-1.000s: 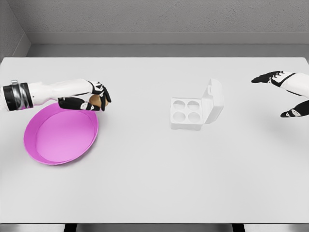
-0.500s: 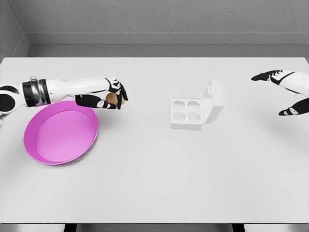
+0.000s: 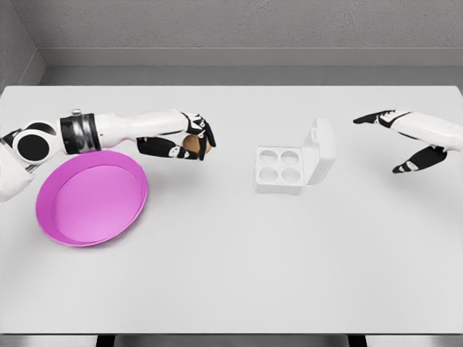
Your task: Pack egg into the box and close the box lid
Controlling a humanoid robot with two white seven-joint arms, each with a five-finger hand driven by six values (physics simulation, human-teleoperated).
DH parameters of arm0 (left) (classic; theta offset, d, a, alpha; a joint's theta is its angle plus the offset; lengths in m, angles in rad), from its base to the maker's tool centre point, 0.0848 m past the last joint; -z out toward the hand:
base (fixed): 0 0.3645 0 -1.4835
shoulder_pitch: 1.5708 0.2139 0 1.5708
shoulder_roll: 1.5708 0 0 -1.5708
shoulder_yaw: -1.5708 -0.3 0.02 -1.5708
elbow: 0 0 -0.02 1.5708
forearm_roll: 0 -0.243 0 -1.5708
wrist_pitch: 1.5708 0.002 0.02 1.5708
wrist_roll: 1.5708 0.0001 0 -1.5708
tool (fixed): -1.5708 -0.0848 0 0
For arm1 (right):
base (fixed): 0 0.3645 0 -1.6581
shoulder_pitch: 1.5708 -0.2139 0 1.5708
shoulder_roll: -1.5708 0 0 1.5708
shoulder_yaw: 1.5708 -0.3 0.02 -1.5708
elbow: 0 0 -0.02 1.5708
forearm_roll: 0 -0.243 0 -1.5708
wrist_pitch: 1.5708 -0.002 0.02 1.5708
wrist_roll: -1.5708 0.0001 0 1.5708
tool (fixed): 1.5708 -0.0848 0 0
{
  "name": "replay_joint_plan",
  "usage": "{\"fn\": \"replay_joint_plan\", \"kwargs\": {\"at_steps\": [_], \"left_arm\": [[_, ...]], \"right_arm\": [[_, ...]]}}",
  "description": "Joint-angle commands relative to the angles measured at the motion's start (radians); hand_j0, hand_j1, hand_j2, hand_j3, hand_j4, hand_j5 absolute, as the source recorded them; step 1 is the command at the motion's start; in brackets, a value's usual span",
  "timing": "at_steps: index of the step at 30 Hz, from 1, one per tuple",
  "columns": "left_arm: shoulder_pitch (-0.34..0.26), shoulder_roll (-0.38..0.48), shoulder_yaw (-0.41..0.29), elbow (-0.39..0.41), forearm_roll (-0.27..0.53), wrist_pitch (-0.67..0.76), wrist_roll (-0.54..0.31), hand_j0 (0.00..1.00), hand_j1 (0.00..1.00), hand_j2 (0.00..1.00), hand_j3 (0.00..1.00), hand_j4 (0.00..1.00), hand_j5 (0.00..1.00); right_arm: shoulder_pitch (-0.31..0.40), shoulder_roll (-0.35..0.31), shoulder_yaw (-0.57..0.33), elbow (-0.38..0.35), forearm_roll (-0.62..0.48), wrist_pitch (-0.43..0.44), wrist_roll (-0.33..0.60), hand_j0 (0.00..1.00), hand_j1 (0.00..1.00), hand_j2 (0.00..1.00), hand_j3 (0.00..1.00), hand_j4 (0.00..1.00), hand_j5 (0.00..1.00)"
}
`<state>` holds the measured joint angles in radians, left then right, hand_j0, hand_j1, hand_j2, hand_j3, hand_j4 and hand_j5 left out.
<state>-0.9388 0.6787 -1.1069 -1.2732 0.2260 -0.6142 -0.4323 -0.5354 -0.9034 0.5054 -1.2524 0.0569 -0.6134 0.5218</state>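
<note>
I have the egg (image 3: 194, 144) gripped in my left hand (image 3: 189, 142), fingers curled around it so only a patch of brown shell shows between them. It is carried above the table (image 3: 231, 260), touching nothing else. Behind that hand, back along the forearm, lies the pink bowl (image 3: 92, 201), with nothing visible in it. Ahead of the hand, well apart across bare tabletop, sits the box (image 3: 280, 170) with its lid (image 3: 320, 150) standing up on the far side. All four cups look vacant to me.

So I judge the task at its carrying stage: the egg is picked up, but not yet over the box, not seated in a cup, and the lid is not yet closed. What remains is to bring the egg over one cup, lower it, let go, and then fold the lid down.

My right hand (image 3: 405, 137) hangs beyond the lid, near it but apart, fingers spread and holding nothing. I reckon it is placed well for the lid step.
</note>
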Motion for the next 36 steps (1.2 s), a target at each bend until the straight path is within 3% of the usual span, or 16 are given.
{"fn": "replay_joint_plan", "kwargs": {"at_steps": [1, 17, 29, 32, 36], "left_arm": [[0.000, -0.030, 0.001, 0.017, 0.007, 0.003, 0.001, 0.33, 0.33, 0.33, 0.33, 0.33, 0.33], [-0.041, -0.077, -0.011, 0.032, 0.007, 0.003, 0.001, 0.33, 0.33, 0.33, 0.33, 0.33, 0.33], [-0.043, -0.174, -0.013, 0.040, -0.007, 0.003, -0.005, 0.33, 0.33, 0.33, 0.33, 0.33, 0.33], [-0.043, -0.202, -0.013, 0.078, -0.007, 0.003, -0.003, 0.33, 0.33, 0.33, 0.33, 0.33, 0.33], [-0.043, -0.231, -0.011, 0.086, -0.030, 0.003, -0.005, 0.33, 0.33, 0.33, 0.33, 0.33, 0.33]], "right_arm": [[0.000, 0.005, 0.007, 0.010, -0.005, 0.003, 0.003, 1.00, 1.00, 1.00, 1.00, 1.00, 1.00], [-0.002, 0.006, 0.007, 0.010, -0.003, 0.003, 0.017, 1.00, 1.00, 1.00, 1.00, 1.00, 1.00], [-0.002, 0.012, 0.005, 0.016, 0.017, 0.003, 0.017, 1.00, 1.00, 1.00, 1.00, 1.00, 1.00], [-0.003, 0.052, 0.007, 0.016, 0.063, 0.003, 0.017, 1.00, 1.00, 1.00, 1.00, 1.00, 1.00], [-0.009, 0.054, 0.005, 0.018, 0.063, 0.003, 0.017, 1.00, 1.00, 1.00, 1.00, 1.00, 1.00]]}}
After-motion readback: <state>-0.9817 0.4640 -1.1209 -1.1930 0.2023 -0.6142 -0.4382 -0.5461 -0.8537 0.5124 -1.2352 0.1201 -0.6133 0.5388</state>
